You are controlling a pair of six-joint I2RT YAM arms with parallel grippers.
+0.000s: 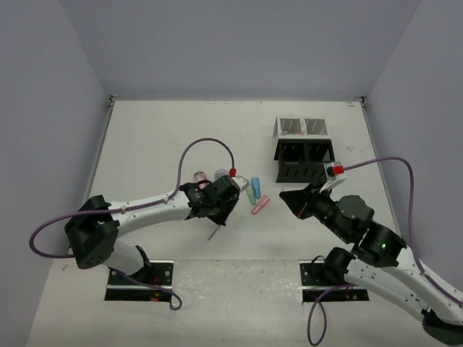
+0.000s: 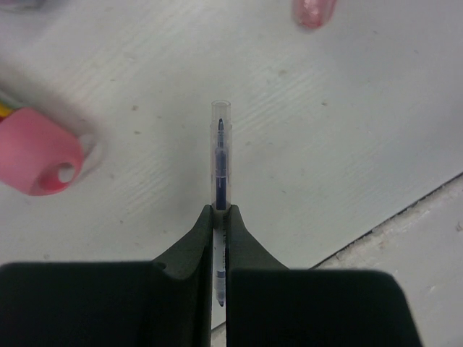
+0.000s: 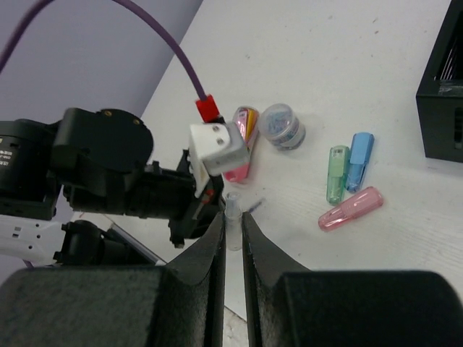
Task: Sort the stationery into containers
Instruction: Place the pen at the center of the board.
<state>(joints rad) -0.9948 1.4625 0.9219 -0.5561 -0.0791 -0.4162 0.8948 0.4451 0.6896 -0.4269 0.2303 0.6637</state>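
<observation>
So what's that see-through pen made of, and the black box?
The pen in the left gripper looks like clear, shiny plastic: you can see the dark ink tube inside it. The black box looks like moulded plastic, since its walls are solid with a few slots and holes; from here it could also be metal.

A: Light is even and soft from above; the table (image 1: 181,130) reads bright white, with only faint shadows under the arms.

B: Any glare?

A: None to speak of. In the left wrist view the pink marker (image 2: 36,159) at the edge is blurred, while the clear pen (image 2: 221,155) is sharp.

B: And the right wrist view?

A: Its own fingers (image 3: 210,253) are dark and soft; the markers beyond are crisp
</observation>
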